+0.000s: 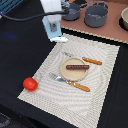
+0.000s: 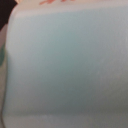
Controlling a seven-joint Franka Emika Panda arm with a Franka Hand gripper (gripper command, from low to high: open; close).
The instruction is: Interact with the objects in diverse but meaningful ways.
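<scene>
Exterior view high, angled down, wrist view pressed against pale blue carton (image 2: 65, 65)

My view filled by pale blue carton (image 2: 65, 65), held above placemat (image 1: 100, 100) far corner. Sausage stick (image 1: 77, 66) flat on plate at mat centre. Red tomato (image 1: 30, 84) touching mat's left edge. Grey pots (image 1: 96, 15) beyond mat.

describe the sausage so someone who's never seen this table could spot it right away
Start at the pale woven placemat on the dark table, and find the round tan plate near its middle. The brown sausage stick lies flat across that plate. It is dark reddish brown and is the only thing on the plate, while the orange-handled utensils beside it lie on the mat.
</scene>
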